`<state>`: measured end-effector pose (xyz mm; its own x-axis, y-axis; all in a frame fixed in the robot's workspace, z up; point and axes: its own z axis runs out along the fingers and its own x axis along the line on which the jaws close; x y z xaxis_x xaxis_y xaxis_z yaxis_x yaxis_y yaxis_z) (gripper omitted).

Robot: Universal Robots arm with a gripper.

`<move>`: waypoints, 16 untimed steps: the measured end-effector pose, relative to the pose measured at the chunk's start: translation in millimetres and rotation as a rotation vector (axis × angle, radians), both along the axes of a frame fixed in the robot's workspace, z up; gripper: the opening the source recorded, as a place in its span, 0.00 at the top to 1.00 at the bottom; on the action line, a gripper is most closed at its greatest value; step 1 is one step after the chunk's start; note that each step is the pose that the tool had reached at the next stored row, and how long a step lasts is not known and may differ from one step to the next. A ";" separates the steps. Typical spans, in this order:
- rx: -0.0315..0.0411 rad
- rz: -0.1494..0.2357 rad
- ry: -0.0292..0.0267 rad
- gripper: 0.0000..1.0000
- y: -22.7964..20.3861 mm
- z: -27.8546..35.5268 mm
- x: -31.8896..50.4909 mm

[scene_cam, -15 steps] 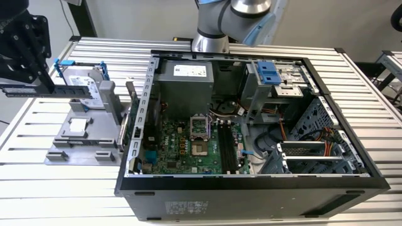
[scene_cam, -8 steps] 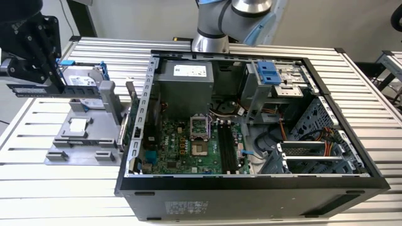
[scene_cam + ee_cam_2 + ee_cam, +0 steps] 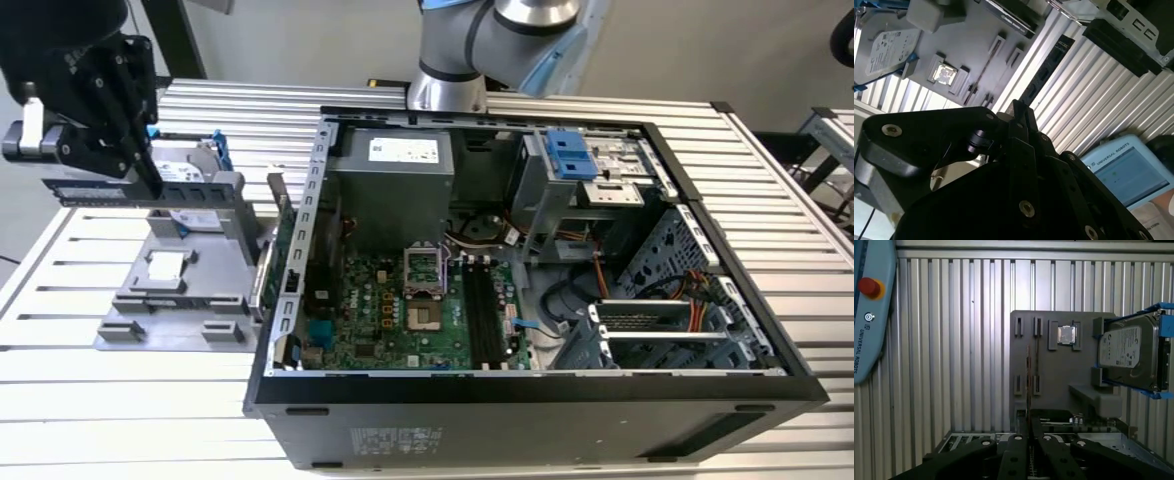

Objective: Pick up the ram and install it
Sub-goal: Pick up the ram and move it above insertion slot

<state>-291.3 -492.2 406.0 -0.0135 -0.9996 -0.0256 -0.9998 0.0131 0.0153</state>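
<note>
In the exterior view the gripper (image 3: 138, 178) is pinching the ram (image 3: 80, 192), holding it level above the grey tray (image 3: 174, 300) on the tabletop (image 3: 80, 400), well apart from the motherboard slots (image 3: 483, 320). I judge the pickup done and the carry in hand. In the second wrist view the gripper (image 3: 1019, 107) is hanging over the tray (image 3: 969, 45). In the first wrist view the ram (image 3: 1028, 380) is showing edge-on between pressed fingers (image 3: 1015, 440), and seating it is going to call for lining its long edge up with a slot.

Black ram (image 3: 88, 191) — green motherboard (image 3: 380, 328)

The tray (image 3: 180, 300) is set on the surface (image 3: 120, 410), at the exterior view's left of the case (image 3: 534, 410); the ram (image 3: 94, 192) is held above the tray.
</note>
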 end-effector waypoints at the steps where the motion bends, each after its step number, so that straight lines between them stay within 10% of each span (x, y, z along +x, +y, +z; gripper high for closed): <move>1: 0.0000 0.000 0.0001 1.00 0.0 0.0 2.2; 16: 0.0000 0.000 0.0025 1.00 0.0 0.0 35.9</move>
